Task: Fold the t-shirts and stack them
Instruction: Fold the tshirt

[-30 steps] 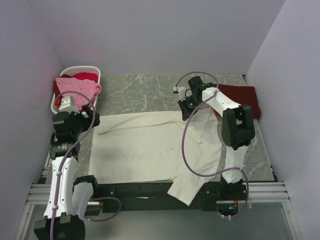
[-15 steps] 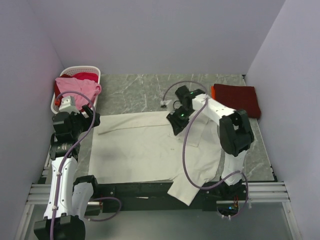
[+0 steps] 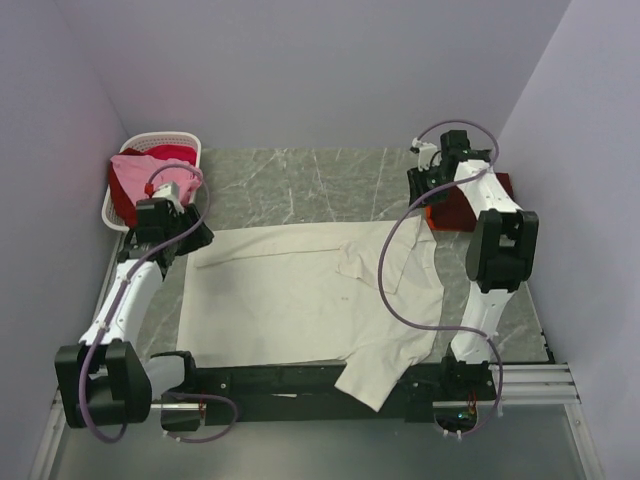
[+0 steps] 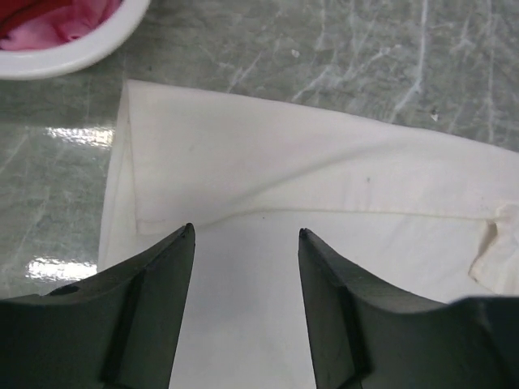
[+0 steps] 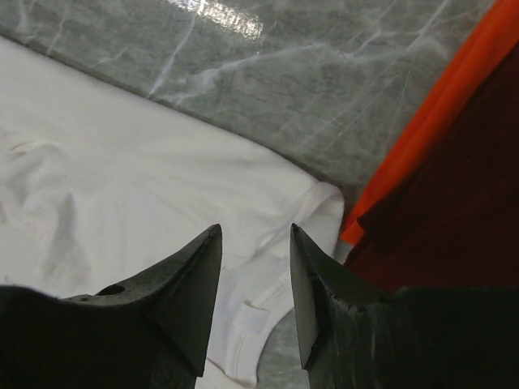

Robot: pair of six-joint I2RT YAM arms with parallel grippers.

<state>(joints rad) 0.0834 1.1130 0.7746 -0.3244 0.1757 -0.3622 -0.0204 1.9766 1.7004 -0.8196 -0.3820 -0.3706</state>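
Emptily agape, left gripper (image 4: 246, 233) hangs by basket (image 4: 73, 53), right gripper (image 5: 255, 231) by dark red t-shirt (image 5: 454, 211).

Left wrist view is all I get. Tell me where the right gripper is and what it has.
Observer: The right gripper is open with nothing in it, above the far right edge of the white shirt.
Operator: Name what lies beside it.
Observer: A folded dark red shirt lies just to its right, at the far right of the table.
Operator: Now check the near edge.
Observer: One sleeve of the white shirt lies out over the black rail there, on the right arm's side.
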